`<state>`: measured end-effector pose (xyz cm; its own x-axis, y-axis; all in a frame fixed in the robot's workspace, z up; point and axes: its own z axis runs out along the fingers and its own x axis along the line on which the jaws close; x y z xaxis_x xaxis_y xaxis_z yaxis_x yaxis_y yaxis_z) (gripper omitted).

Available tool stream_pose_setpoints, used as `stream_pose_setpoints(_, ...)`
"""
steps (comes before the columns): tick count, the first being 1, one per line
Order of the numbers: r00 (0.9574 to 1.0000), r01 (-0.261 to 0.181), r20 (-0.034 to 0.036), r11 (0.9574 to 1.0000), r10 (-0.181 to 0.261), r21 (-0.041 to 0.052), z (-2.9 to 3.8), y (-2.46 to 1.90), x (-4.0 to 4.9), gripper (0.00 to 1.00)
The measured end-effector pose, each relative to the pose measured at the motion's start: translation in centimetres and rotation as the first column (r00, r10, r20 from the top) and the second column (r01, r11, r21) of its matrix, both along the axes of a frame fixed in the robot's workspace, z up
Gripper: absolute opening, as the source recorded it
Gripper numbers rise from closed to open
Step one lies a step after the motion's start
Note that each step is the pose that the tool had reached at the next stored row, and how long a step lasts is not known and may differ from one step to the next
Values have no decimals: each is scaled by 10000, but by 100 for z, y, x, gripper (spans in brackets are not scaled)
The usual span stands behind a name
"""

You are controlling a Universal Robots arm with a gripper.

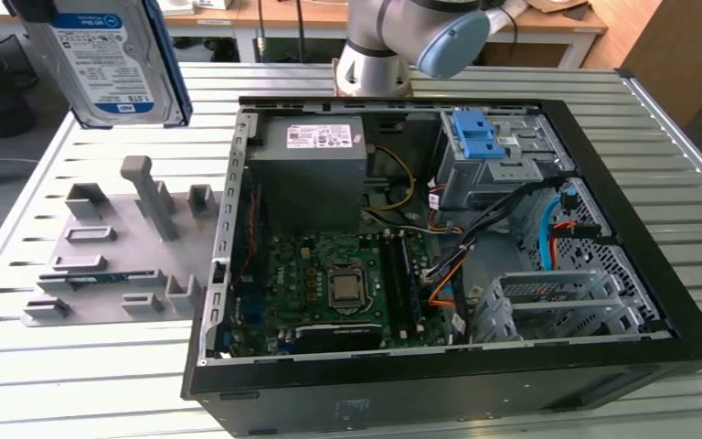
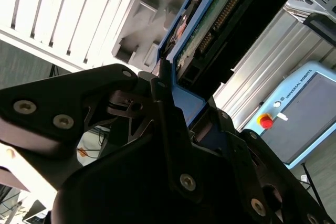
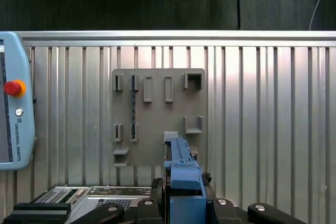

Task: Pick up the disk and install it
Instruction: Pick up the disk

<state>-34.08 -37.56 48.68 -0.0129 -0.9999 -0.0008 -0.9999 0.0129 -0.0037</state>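
Disk (image 1: 105,57) hangs at the exterior view's upper left, apart from the computer case (image 1: 643,302). Second wrist view, centre: the gripper (image 2: 178,95) is clamped on its blue edge, a narrow hold that could slip. First wrist view, bottom centre: the disk stands edge-on; tilted, it might jam.

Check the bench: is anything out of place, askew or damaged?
Nothing looks damaged. The disk hangs slightly tilted in the gripper above the grey fixture plate, outside the open computer case.
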Motion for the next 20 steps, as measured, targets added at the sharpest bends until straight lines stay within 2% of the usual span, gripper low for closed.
stream_pose_setpoints(14,10000,0,0,10000,0,0,-3,-63,236,36)
stream_pose_setpoints(17,10000,0,0,10000,0,0,-7,-99,254,36)
stream_pose_setpoints(20,10000,1,0,10000,-1,0,-10,-166,261,36)
